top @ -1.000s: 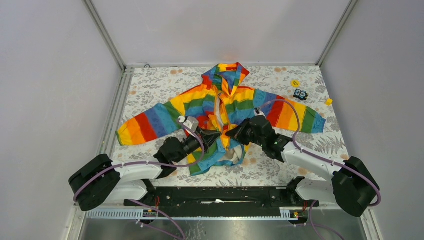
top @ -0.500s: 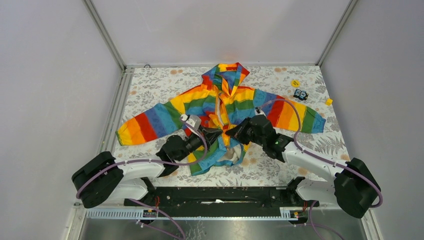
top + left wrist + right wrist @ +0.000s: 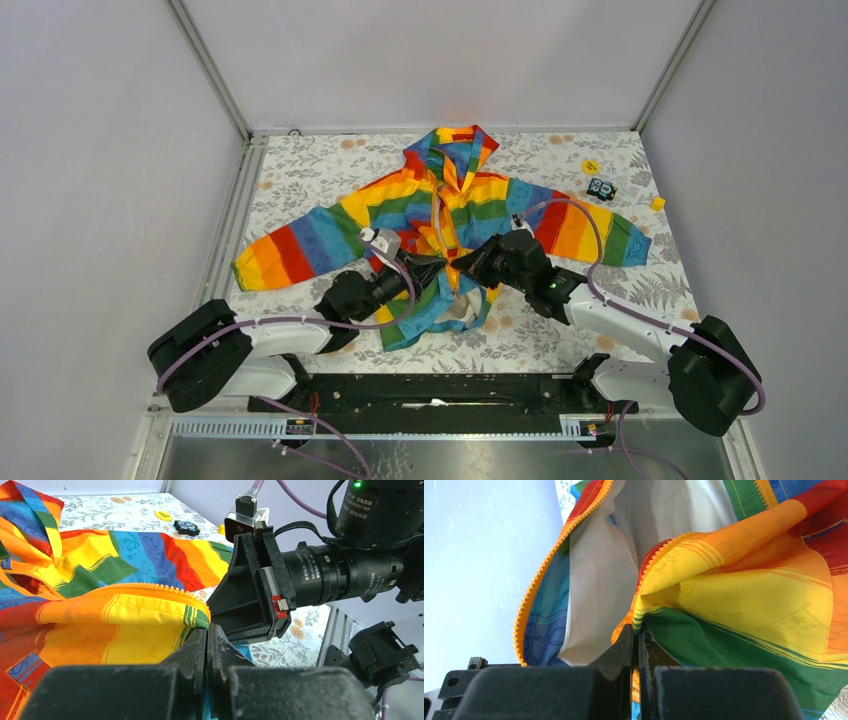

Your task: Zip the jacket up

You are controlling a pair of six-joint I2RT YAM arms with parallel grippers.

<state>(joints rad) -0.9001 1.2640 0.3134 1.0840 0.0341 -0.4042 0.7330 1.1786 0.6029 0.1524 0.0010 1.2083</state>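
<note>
Left wrist view: the jaws of the left gripper (image 3: 207, 630) are seen pressed together on the bottom corner of one front edge of the jacket (image 3: 115, 615), with only a thin sliver of hem caught at the very tips. In the right wrist view the right gripper (image 3: 636, 632) is likewise closed, a fold of the other front edge being nipped between its tips (a trace of orange is visible in the slit). The two grippers are held almost nose to nose over the lower front.

Around them the jacket is spread face up in the middle of the table (image 3: 560, 330), hood toward the far wall and sleeves out to either side. The zipper (image 3: 150, 587) is open at the lower front, and the white lining (image 3: 594, 570) is exposed.

Several failures can be expected from here. Either corner could be lost, since so little cloth is gripped and any sideways pull would draw it out. The zipper ends may not be mated, because the fabric is bunched and twisted between the tips, and neither the slider nor the pin can be made out. The grippers could be knocked together, given how little room is left between them. The whole light jacket might also be dragged across the table if one side is pulled while the other is not anchored.
</note>
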